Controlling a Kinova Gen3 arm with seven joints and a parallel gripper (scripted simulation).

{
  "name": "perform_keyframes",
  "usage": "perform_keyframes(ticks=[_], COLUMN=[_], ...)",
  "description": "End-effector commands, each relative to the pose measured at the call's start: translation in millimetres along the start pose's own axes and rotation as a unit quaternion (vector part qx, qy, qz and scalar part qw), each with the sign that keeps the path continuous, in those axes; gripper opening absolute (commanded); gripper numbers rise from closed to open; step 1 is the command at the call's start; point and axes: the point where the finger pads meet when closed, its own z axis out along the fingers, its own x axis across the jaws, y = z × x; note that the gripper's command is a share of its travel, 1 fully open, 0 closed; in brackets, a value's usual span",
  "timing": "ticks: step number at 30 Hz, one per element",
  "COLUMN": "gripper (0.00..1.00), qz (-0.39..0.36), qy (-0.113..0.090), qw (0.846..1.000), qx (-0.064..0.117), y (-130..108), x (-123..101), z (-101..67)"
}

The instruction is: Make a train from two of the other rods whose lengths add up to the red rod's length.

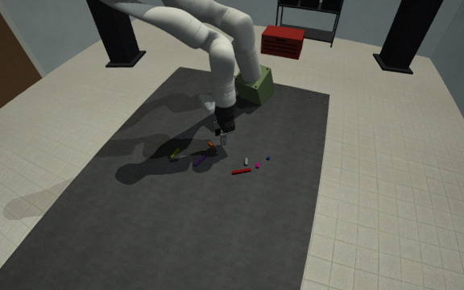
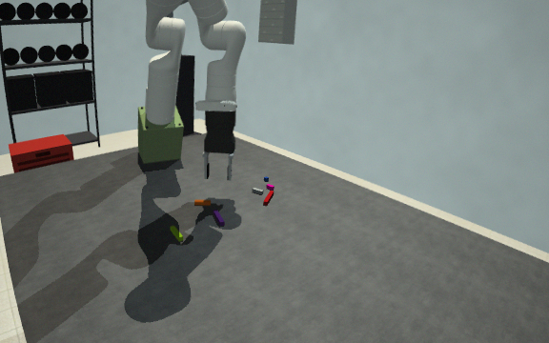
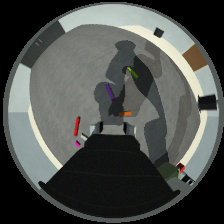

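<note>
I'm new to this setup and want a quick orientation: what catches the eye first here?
The white arm rises from a green base, its open, empty pincer hanging above the dark mat. Below lie small rods: orange, purple and lime in the arm's shadow, with red, grey, magenta and blue clustered beside them.

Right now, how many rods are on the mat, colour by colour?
red rod: 1
orange rod: 1
purple rod: 1
lime rod: 1
grey rod: 1
magenta rod: 1
blue rod: 1
Total: 7
</note>
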Motion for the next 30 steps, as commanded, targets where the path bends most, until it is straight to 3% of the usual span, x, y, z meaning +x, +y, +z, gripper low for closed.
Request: perform_keyframes(ticks=[1, 15, 26, 30], gripper=[1.0, 1.0, 1.0, 1.0], qz=[0.004, 0.106, 0.274, 0.301], qy=[-0.001, -0.002, -0.001, 0.0], qw=[1.0, 0.994, 0.962, 0.954], qx=[0.0, -0.003, -0.004, -0.003], y=[-0.7, -27.7, -75.4, -83.5], x=[0.7, -1.4, 0.4, 1.3], z=[0.3, 3.0, 3.4, 3.0])
